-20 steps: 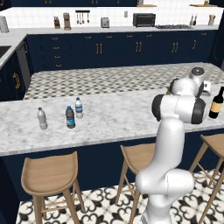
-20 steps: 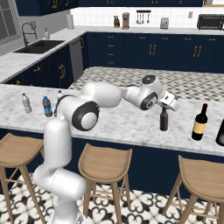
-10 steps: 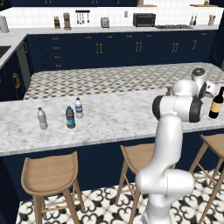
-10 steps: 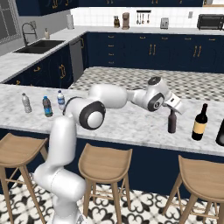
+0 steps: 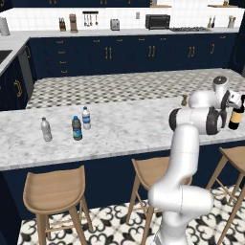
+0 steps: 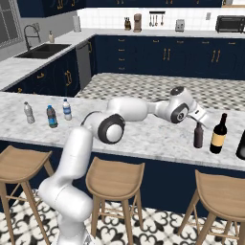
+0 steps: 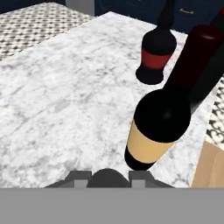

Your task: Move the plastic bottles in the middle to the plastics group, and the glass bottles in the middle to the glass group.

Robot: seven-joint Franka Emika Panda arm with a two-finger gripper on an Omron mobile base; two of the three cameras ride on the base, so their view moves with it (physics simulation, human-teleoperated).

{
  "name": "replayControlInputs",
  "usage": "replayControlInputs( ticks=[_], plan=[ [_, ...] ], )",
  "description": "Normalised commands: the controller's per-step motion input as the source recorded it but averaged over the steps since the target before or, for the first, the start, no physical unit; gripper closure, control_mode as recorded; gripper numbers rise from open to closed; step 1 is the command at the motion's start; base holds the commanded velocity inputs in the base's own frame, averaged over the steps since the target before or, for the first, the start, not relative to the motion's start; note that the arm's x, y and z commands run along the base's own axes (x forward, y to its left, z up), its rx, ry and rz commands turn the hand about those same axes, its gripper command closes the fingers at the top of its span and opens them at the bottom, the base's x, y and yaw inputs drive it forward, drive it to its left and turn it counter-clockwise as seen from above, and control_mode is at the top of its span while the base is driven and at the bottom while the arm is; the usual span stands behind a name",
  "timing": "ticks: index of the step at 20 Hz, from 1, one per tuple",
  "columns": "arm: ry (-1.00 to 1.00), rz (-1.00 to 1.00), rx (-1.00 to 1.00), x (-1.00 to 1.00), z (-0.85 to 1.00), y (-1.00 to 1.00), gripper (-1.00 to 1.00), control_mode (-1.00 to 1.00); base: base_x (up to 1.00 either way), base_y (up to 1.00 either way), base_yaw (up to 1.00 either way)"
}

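My gripper (image 6: 198, 119) is shut on the top of the slim brown long-necked bottle (image 6: 198, 136), which stands upright at the counter's right end. In the hand view its dark cap (image 7: 107, 179) sits between my fingertips (image 7: 78, 177). Just right of it stands the black wine-style bottle (image 6: 218, 134) with a tan label (image 7: 151, 144), also visible past my hand (image 5: 235, 115). At the far left, the dark bottle with a blue label (image 5: 76, 128) stands between the two clear water bottles: the greyish one (image 5: 46, 129) and the blue-labelled one (image 5: 86, 118).
Another black bottle with a red label (image 7: 155, 54) stands farther right near the counter's end (image 6: 241, 146). A tiny brown bottle (image 5: 183, 100) is behind my arm. Wooden stools (image 6: 114, 179) line the marble counter's (image 6: 143, 139) front edge.
My gripper has carried the brown bottle to the right along the counter, closer to the tan-labelled wine bottle. The bottles at the left have not moved.
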Motion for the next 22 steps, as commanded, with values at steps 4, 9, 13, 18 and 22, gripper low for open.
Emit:
replayControlInputs(
  ticks=[4,9,13,18,22],
  plan=[
    [0.0,-0.04,0.06,0.17,-0.1,-0.38,1.0,-1.0,0.0,0.0,0.0],
    [0.0,-0.01,0.13,0.12,-0.22,-0.13,1.0,-1.0,0.0,0.0,0.0],
    [0.0,-0.02,0.14,0.02,-0.26,-0.02,1.0,-1.0,0.0,0.0,0.0],
    [0.0,-0.02,0.04,0.0,-0.31,0.0,1.0,-1.0,0.0,0.0,0.0],
    [0.01,-0.03,0.0,-0.09,-0.41,0.33,-1.0,-1.0,0.0,0.0,0.0]
  ],
)
